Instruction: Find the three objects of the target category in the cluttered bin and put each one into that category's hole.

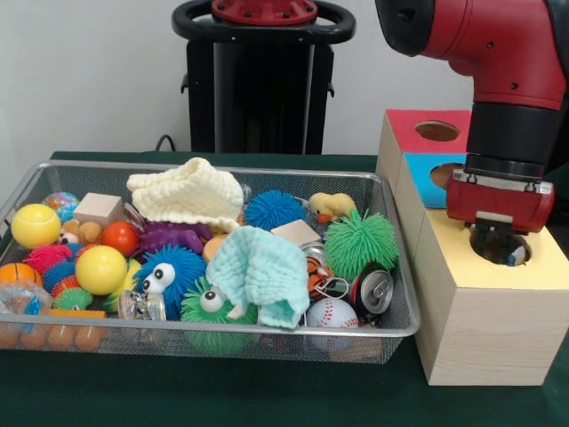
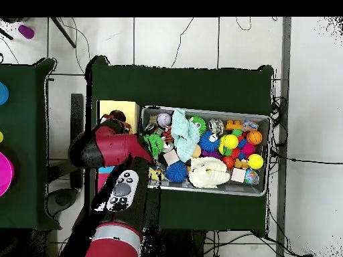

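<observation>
My gripper (image 1: pixel 498 244) hangs under its red housing and reaches down into the round hole (image 1: pixel 526 253) in the yellow top of the wooden box (image 1: pixel 484 329). A small bluish thing (image 1: pixel 516 259) shows inside the hole beside it; I cannot tell whether it is held. The box also has a blue section with a hole (image 1: pixel 438 174) and a red section with a hole (image 1: pixel 436 131). The wire-mesh bin (image 1: pixel 18 191) stands left of the box. In the overhead view the arm (image 2: pixel 110 148) covers the box (image 2: pixel 114 107) and hides the gripper.
The bin holds two yellow balls (image 1: pixel 36 225) (image 1: pixel 100 269), a baseball (image 1: pixel 331 313), a blue spiky ball (image 1: pixel 273 210), a green spiky ball (image 1: pixel 360 242), a cream cloth (image 1: pixel 187 191), a mint cloth (image 1: pixel 262 271), a can (image 1: pixel 373 289), a wooden block (image 1: pixel 98 209) and a rubber duck (image 1: pixel 331 206).
</observation>
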